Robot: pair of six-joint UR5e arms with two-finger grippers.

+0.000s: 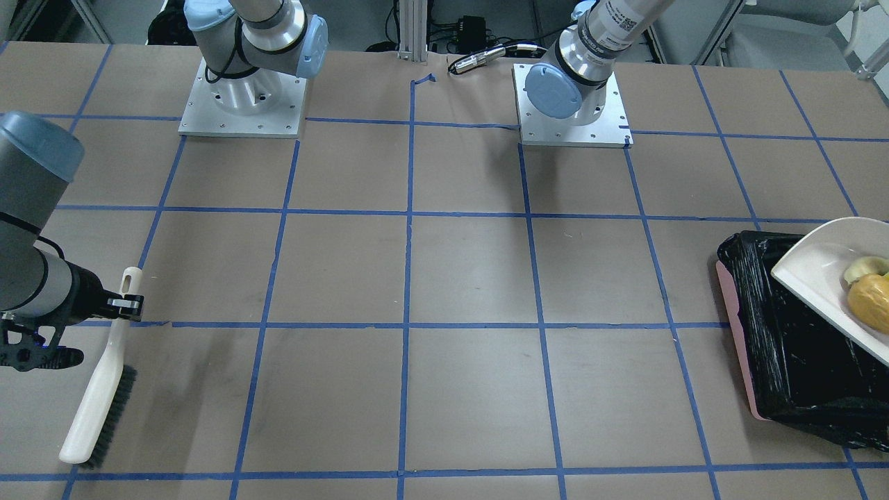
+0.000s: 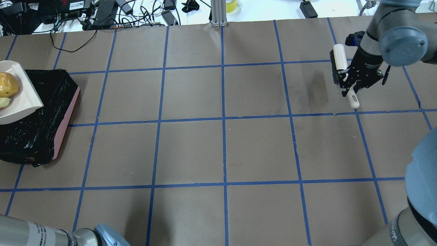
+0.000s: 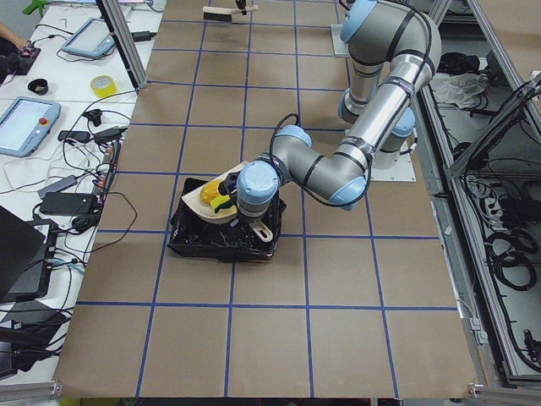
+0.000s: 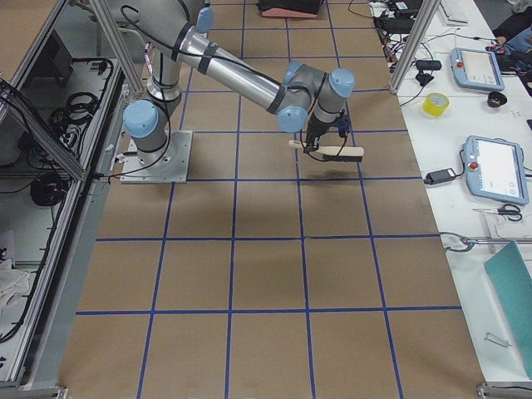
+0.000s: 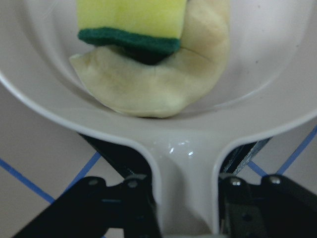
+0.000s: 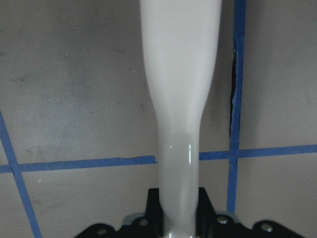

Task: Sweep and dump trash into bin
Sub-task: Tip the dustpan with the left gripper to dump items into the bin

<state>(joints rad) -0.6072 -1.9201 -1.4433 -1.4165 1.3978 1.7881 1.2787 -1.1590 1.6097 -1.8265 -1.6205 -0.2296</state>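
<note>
You are at the dump step: your left claw clamps the dustpan handle with the trash pooled just ahead of it over the bin, so next tip it forward, while the right claw grips the brush well apart.

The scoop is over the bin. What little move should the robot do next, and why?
Probably tip the dustpan forward with the left tool: it hangs over the bin, and the potato-like lump, peel and sponge lie inside it.
</note>
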